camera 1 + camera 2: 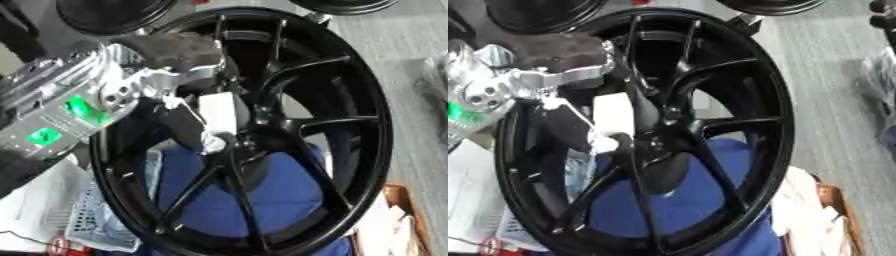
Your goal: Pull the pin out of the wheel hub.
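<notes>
My left robot hand (197, 107) is reaching in from the left to the centre of the black wheel hub (337, 100). Its fingers are touching a small white piece (218, 111) there; whether they are grasping it, I cannot tell. The wheel is lying face up over something blue (280, 195).

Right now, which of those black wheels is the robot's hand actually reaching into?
The big spoked wheel filling the middle of the view. The left hand reaches across its spokes to the hub; the other wheels at the top edge are untouched.
</notes>
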Available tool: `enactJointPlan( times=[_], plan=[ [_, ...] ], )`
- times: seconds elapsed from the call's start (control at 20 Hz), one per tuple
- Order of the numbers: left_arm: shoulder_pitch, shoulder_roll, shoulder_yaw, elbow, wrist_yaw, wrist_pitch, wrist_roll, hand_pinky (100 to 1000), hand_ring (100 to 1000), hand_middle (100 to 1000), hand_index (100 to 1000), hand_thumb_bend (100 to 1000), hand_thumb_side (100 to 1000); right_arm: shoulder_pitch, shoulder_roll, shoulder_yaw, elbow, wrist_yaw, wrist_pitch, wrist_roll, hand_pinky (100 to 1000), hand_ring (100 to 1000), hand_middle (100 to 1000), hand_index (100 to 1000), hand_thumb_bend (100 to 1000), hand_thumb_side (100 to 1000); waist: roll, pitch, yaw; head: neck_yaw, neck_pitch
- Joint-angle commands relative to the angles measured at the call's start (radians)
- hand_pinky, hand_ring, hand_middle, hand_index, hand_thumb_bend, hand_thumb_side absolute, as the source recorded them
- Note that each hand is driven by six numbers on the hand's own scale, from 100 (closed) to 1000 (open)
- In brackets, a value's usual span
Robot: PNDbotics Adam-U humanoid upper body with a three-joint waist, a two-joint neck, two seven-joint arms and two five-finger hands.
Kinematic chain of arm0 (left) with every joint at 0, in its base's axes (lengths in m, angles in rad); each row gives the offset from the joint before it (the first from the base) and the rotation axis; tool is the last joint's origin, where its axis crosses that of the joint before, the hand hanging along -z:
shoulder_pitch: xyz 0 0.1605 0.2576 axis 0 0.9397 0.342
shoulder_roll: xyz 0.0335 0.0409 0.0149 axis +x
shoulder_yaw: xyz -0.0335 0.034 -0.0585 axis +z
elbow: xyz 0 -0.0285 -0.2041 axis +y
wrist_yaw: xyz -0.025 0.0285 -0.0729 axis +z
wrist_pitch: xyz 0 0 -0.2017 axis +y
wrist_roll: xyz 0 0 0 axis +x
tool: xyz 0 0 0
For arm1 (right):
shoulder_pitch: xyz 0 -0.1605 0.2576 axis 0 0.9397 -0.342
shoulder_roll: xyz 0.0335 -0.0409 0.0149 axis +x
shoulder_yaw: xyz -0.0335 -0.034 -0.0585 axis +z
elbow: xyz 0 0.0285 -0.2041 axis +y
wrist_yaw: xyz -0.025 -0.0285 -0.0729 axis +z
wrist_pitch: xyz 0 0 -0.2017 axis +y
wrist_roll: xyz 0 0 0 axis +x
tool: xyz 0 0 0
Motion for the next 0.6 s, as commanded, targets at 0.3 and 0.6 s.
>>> enactJointPlan(
  times=[0.3,0.6],
  plan=[
    [-0.015,0.081,0.098,-0.077,0.037,0.052,-0.010,705,477,280,489,162,259,-0.009,-0.014,-0.011,-0.019,0.002,-0.003,-0.001,722,689,723,734,100,472,-0.007,-0.021,0.000,0.003,-0.007],
    [0.020,0.116,0.203,-0.082,0.112,0.054,0.084,704,460,259,479,101,275,-0.008,-0.014,-0.013,-0.019,0.002,-0.004,-0.001,722,688,723,734,100,472,-0.010,-0.023,0.005,0.000,-0.012]
  ],
)
